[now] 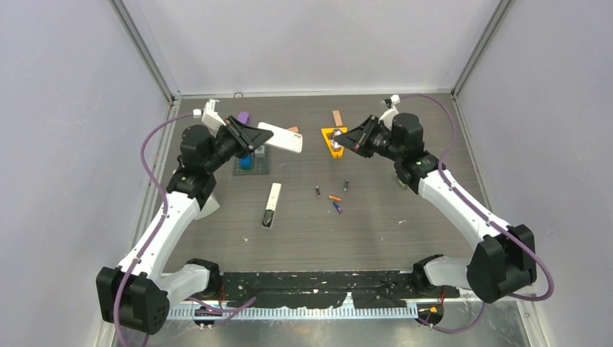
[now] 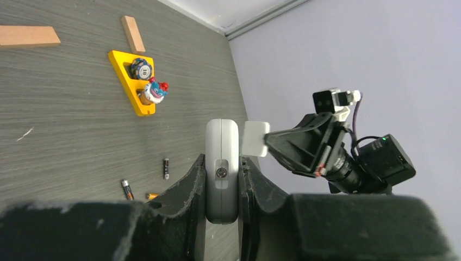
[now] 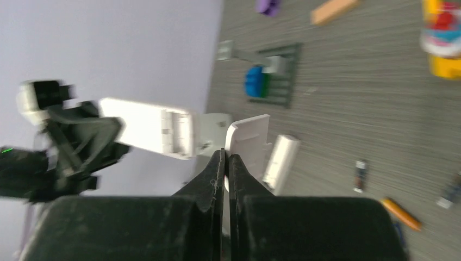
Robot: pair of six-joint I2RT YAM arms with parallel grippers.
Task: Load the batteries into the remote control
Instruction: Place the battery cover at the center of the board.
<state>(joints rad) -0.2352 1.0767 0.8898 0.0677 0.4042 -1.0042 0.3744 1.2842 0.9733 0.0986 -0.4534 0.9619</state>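
Overhead view looks down and forward across the table (image 1: 376, 224); close wrist views face each other, sharing the batteries (image 1: 334, 198).

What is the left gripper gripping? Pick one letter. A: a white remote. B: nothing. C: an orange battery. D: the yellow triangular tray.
A: the left gripper is shut on the white remote, held off the table, while the batteries lie loose on it and the right gripper pinches a thin white panel.
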